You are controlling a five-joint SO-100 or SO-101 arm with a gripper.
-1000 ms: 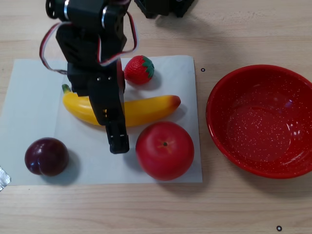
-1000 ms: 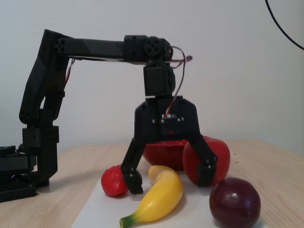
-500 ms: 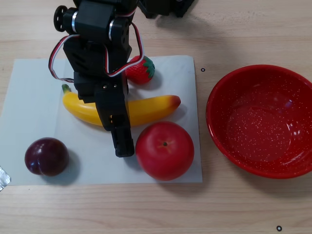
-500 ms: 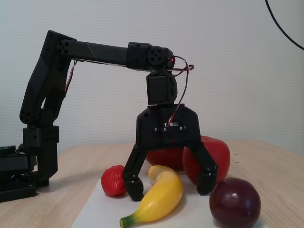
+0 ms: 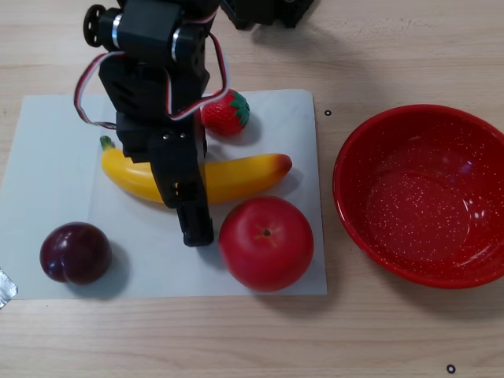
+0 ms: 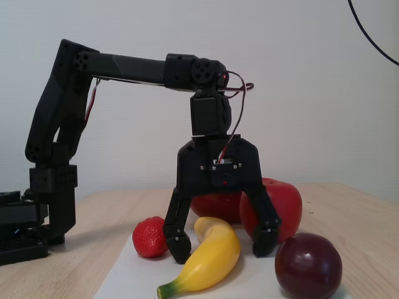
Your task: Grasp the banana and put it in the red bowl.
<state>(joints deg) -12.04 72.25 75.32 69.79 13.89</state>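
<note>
The yellow banana (image 5: 240,177) lies on a white sheet, green stem to the left in the other view. In the fixed view the banana (image 6: 209,258) points its stem at the camera. My gripper (image 5: 185,179) is open and straddles the banana's middle from above. In the fixed view the gripper (image 6: 221,243) has one fingertip (image 6: 179,246) down on each side of the banana, not closed on it. The red bowl (image 5: 354,169) stands empty on the table right of the sheet. A part of it (image 6: 215,208) shows behind the gripper.
A red apple (image 5: 266,242) sits close to the banana's blushed end. A strawberry (image 5: 226,112) lies just behind the banana, near the arm. A dark plum (image 5: 75,252) sits at the sheet's (image 5: 47,157) front left corner.
</note>
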